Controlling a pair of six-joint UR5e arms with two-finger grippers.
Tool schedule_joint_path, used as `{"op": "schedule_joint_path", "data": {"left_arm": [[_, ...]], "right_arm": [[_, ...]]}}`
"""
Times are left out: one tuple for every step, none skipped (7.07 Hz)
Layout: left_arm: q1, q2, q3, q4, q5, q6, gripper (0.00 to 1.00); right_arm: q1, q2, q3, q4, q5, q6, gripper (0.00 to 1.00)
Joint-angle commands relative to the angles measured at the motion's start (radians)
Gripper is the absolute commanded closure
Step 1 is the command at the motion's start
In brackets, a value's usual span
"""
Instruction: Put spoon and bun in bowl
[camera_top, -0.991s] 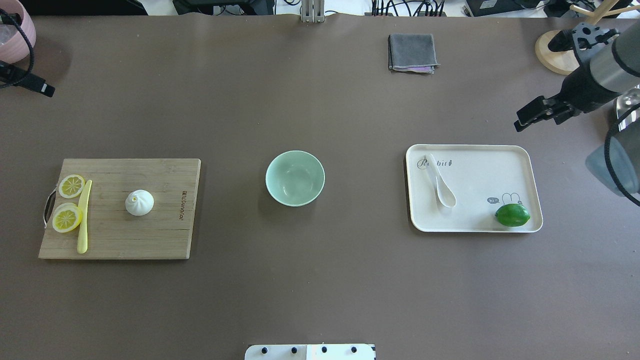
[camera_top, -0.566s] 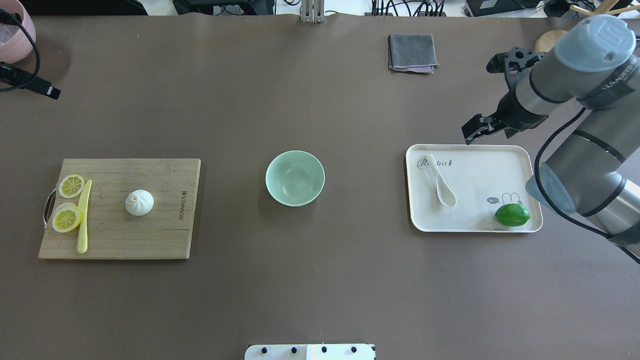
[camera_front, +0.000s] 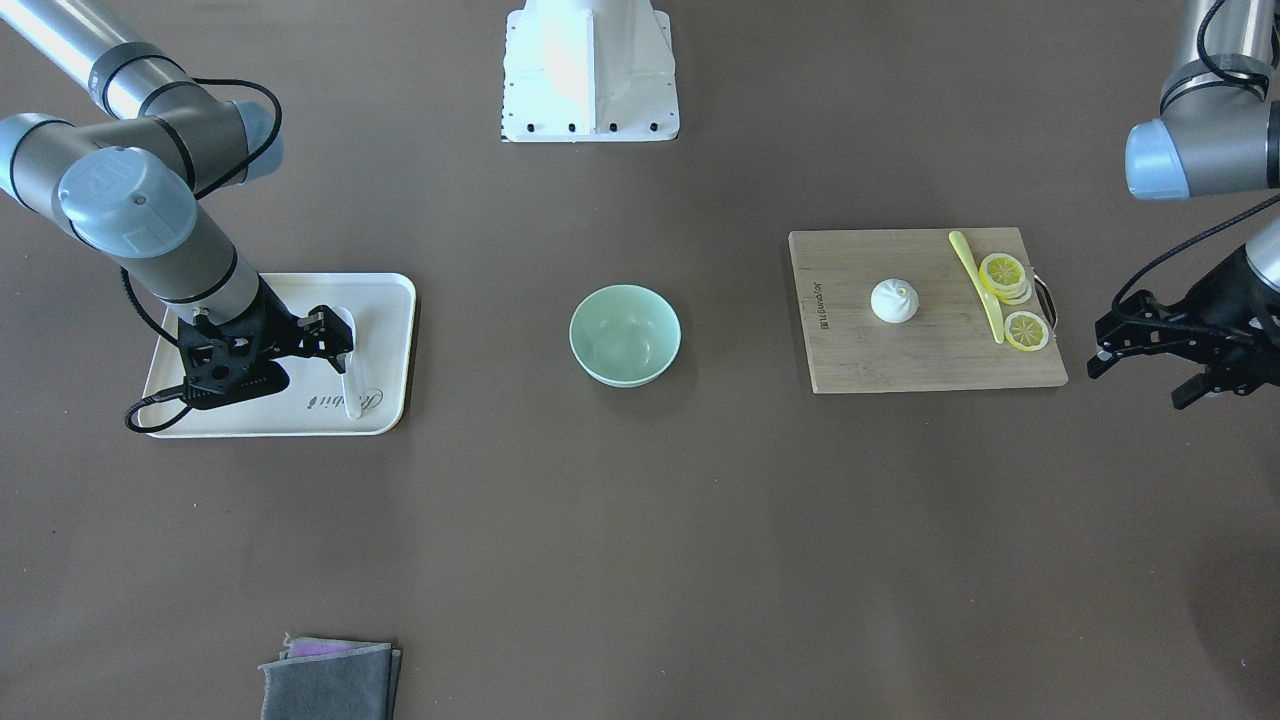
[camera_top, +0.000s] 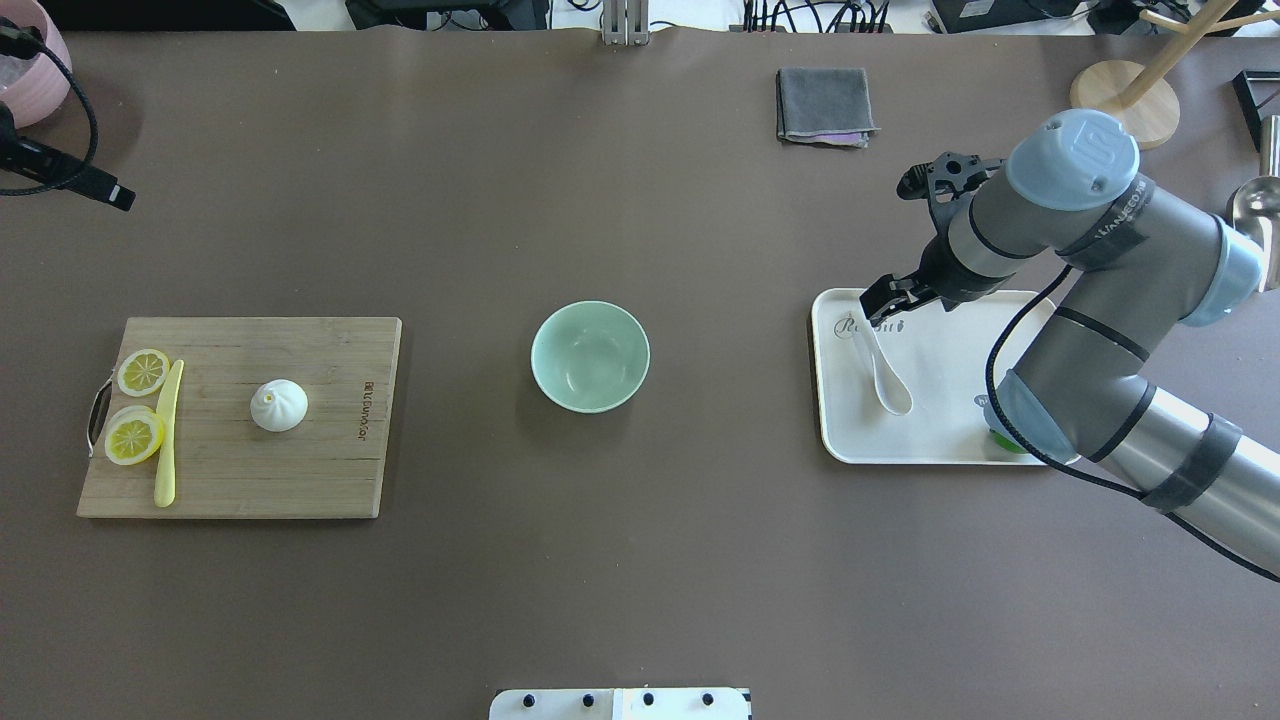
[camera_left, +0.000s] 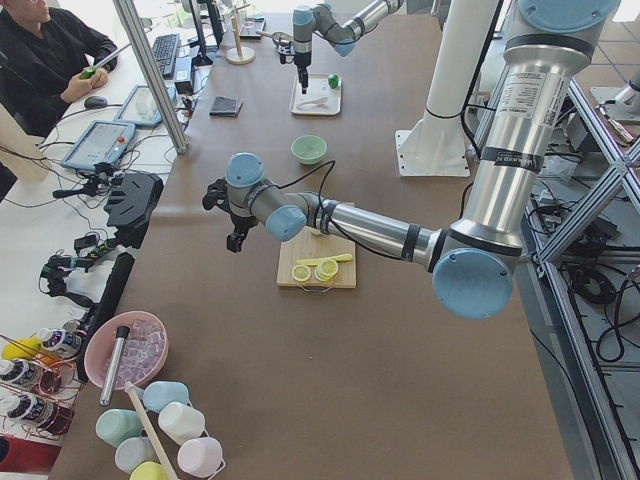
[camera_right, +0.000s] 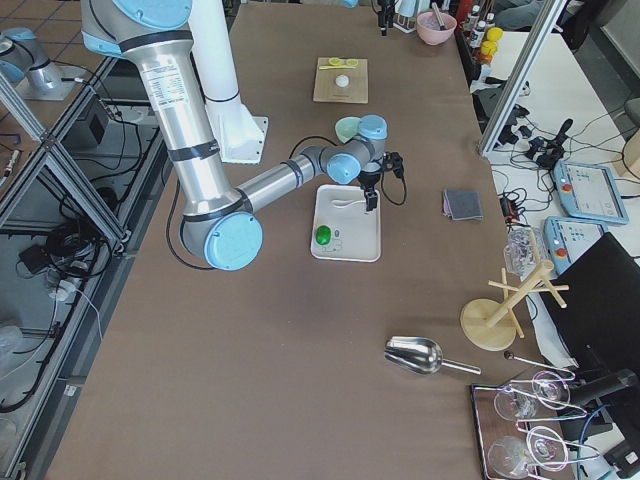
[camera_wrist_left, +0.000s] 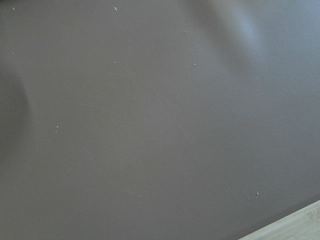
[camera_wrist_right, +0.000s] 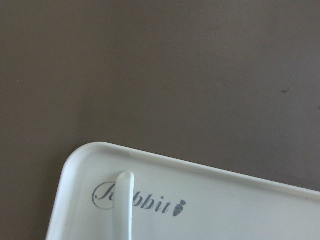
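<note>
Hovering right gripper (camera_top: 884, 299) just above spoon (camera_top: 882, 368) handle on tray (camera_top: 950, 345)

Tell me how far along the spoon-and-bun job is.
Nothing done: the bowl is empty. In hand: the right gripper, open, hovers over the handle of the spoon on the tray. Left: move the spoon, then the bun on the cutting board; the left gripper hangs open beside the board.

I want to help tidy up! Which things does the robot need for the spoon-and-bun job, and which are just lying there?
Needed: spoon, bun, bowl.

Just lying there: lemon slices, yellow knife, lime, grey cloth, tray, cutting board.
</note>
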Motion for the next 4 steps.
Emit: {"op": "schedule_joint_path", "data": {"left_arm": [[0.003,-0.001,0.002,0.000,0.000,0.001,0.02],[0.003,-0.002,0.002,0.000,0.000,0.001,0.02],[0.003,-0.002,0.000,0.000,0.000,-0.001,0.02],[0.003,-0.002,0.002,0.000,0.000,0.001,0.02]], "right_arm": [[-0.034,0.021,-0.033,0.004,-0.011,0.001,0.02],[-0.055,0.022,-0.034,0.003,-0.022,0.004,0.03],[-0.064,0.021,-0.036,0.001,-0.023,0.004,0.10],[-0.068,0.021,-0.042,0.001,-0.023,0.004,0.22]]}}
